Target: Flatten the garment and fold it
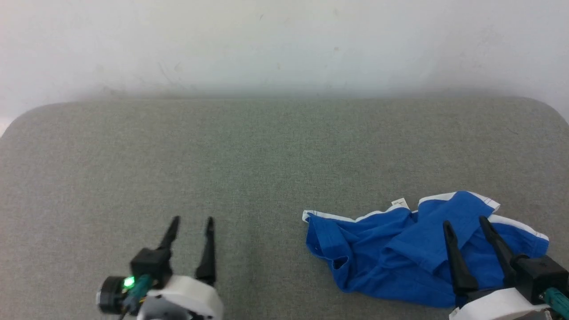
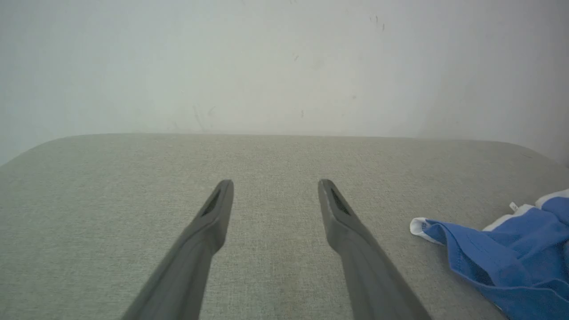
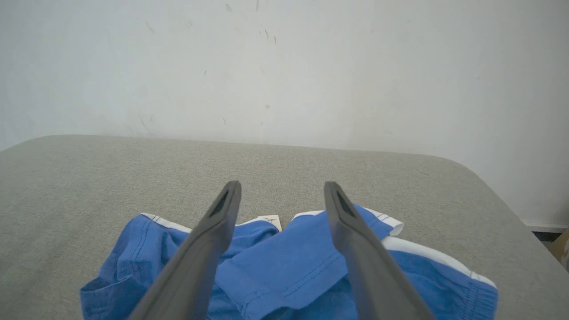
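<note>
The garment [image 1: 391,258] lies crumpled on the right part of the grey surface [image 1: 249,151], a small white tag [image 1: 400,204] at its far edge. The right gripper [image 1: 464,221] is over it, its 2 fingers spread, holding nothing. The left gripper [image 1: 192,219], fingers likewise apart, is over bare surface, well apart from the garment.

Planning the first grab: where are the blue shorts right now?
The shorts lie crumpled at the head view's lower right on the grey surface, below the open right gripper, well apart from the left gripper.
</note>
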{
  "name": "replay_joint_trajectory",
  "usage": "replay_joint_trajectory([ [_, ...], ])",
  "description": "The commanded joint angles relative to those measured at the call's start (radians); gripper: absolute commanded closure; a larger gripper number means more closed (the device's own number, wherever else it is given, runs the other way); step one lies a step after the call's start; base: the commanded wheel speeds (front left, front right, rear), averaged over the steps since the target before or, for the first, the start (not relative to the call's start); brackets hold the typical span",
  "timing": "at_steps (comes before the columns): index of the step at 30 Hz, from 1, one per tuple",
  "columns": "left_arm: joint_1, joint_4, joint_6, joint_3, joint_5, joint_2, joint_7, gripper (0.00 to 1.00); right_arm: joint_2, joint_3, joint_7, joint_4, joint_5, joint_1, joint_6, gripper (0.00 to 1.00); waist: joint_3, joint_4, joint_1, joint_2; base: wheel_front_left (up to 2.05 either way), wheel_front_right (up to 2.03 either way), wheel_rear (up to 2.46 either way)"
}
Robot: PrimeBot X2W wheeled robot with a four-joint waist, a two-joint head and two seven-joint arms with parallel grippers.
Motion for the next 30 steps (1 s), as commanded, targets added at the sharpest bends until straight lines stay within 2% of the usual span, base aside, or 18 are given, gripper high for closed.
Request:
replay_joint_trajectory([
  [1, -0.035, 0.009, -0.019, -0.025, -0.002, -0.011, 0.023, 0.0, 0.003, 0.0, 0.0, -0.01, 0.005, 0.004, -0.001, 0.0, 0.014, 0.0, 0.0001, -0.0002, 0.0, 0.0, 0.0],
  [7, -0.209, 0.098, -0.128, -0.217, 0.007, -0.057, 0.198, 0.0, 0.004, 0.0, 0.001, -0.008, 0.015, -0.026, -0.001, 0.0, 0.056, -0.025, 0.0001, -0.0002, 0.0, 0.0, 0.0],
  [10, -0.282, 0.162, -0.158, -0.305, -0.009, -0.07, 0.294, 0.0, 0.004, 0.002, 0.003, -0.003, 0.027, -0.043, -0.001, 0.0, 0.077, -0.05, 0.0001, -0.0002, 0.0, 0.0, 0.0],
  [16, -0.376, 0.302, -0.18, -0.414, -0.047, -0.074, 0.483, 0.0, 0.004, 0.002, -0.006, 0.023, 0.064, -0.066, -0.001, 0.0, 0.111, -0.1, 0.0001, -0.0002, 0.0, 0.0, 0.0],
  [22, -0.41, 0.413, -0.186, -0.522, -0.092, -0.036, 0.676, 0.0, 0.004, 0.003, -0.025, 0.056, 0.1, -0.069, -0.001, 0.0, 0.123, -0.123, 0.0001, -0.0002, 0.0, 0.0, 0.0],
  [23, -0.41, 0.413, -0.186, -0.522, -0.092, -0.036, 0.676, 0.0, 0.004, 0.003, -0.025, 0.056, 0.1, -0.069, -0.001, 0.0, 0.123, -0.123, 0.0001, -0.0002, 0.0, 0.0, 0.0],
  [24, -0.414, 0.415, -0.186, -0.551, -0.107, -0.027, 0.699, 0.27, 0.004, 0.004, -0.028, 0.061, 0.102, -0.07, -0.001, 0.0, 0.123, -0.124, 0.0001, -0.0002, 0.0, 0.0, 0.0],
  [25, -0.42, 0.411, -0.187, -0.58, -0.124, -0.015, 0.715, 0.73, 0.004, 0.006, -0.032, 0.064, 0.105, -0.072, -0.001, 0.0, 0.123, -0.125, 0.0001, -0.0002, 0.0, 0.0, 0.0],
  [26, -0.426, 0.402, -0.187, -0.601, -0.141, -0.002, 0.719, 1.0, 0.004, 0.006, -0.034, 0.068, 0.108, -0.072, -0.001, 0.0, 0.122, -0.125, 0.0001, -0.0002, 0.0, 0.0, 0.0],
  [30, -0.449, 0.335, -0.181, -0.59, -0.155, 0.068, 0.637, 1.0, 0.004, 0.003, -0.037, 0.078, 0.114, -0.073, -0.001, 0.0, 0.112, -0.116, 0.0001, -0.0002, 0.0, 0.0, 0.0],
])
